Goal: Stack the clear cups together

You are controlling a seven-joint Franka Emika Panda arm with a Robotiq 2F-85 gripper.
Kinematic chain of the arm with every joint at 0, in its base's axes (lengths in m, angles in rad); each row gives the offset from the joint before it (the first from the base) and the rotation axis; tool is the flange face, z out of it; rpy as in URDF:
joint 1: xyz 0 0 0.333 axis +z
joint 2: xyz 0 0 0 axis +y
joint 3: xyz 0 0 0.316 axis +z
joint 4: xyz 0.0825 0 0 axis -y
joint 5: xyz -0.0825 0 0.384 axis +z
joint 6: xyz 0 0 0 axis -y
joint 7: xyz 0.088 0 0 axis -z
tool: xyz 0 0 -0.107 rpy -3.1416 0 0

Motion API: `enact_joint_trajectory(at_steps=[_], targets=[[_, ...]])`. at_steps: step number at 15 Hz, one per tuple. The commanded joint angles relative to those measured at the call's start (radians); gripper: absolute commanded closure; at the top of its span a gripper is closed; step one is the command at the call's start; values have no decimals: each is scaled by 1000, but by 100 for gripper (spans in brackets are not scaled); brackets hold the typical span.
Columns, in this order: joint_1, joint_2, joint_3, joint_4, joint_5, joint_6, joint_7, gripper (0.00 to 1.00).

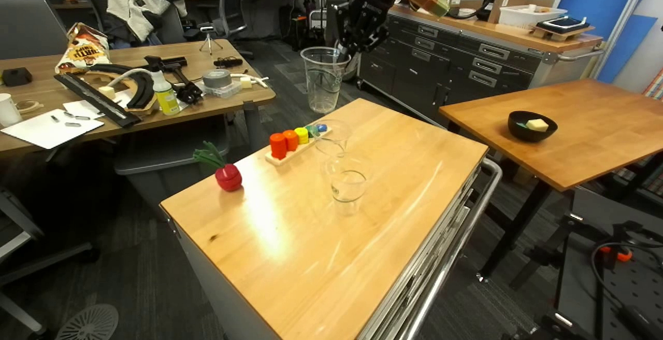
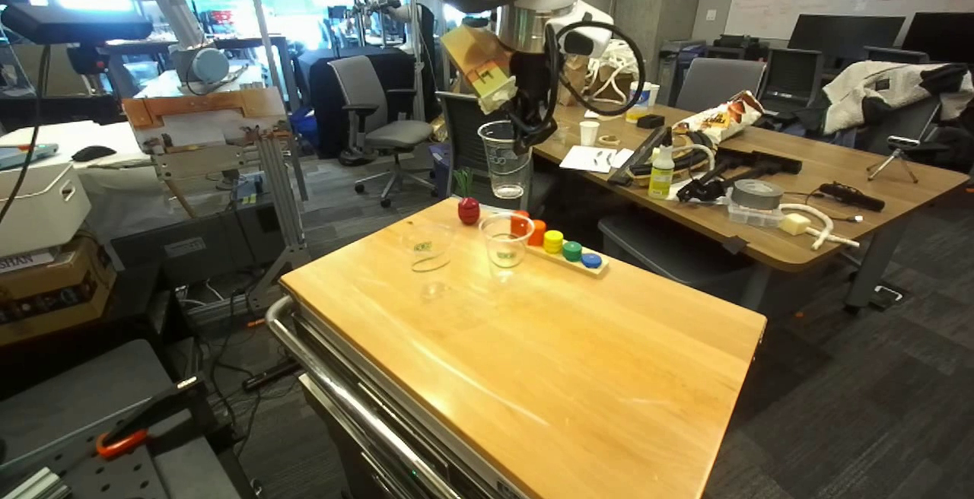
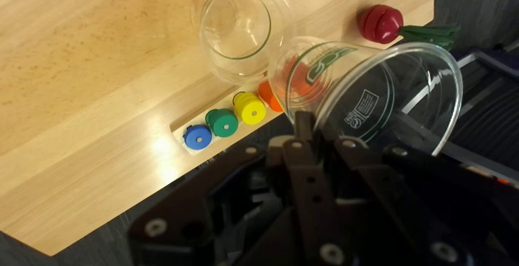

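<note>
Pinching claw (image 3: 314, 130): a clear cup (image 1: 323, 82), by its rim, aloft
Table (image 1: 311, 241): two more clear cups (image 2: 505, 249) (image 2: 431, 260), upright, separate, near the block toy (image 2: 553, 242)

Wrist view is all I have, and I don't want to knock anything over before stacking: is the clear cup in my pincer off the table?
Observer: Yes. In both exterior views the held cup hangs higher than the tabletop.
Operator: It looks nearly sideways from here. Which way does its mouth point?
Observer: Up. Both exterior views show it roughly upright.
Operator: Any gap between cups on the table?
Observer: Yes. In an exterior view, the picture's left-hand cup and right-hand cup stand apart, not nested.
</note>
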State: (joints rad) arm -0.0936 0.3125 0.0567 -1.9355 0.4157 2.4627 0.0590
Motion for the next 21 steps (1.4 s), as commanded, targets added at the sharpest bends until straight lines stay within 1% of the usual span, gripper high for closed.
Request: enact_joint_trajectory(at_steps=[1, 4, 11, 17, 18, 19, 21], targets=[[17, 45, -1, 14, 2, 6, -14, 99], [29, 54, -9, -10, -21, 42, -4, 99], [24, 27, -17, -80, -38, 121, -5, 99], [-4, 92, -7, -82, -4, 118, -32, 99], [-11, 105, 0, -76, 8, 118, -41, 92], [-15, 117, 6, -76, 16, 130, -53, 68], [-23, 137, 19, -66, 34, 144, -71, 65]])
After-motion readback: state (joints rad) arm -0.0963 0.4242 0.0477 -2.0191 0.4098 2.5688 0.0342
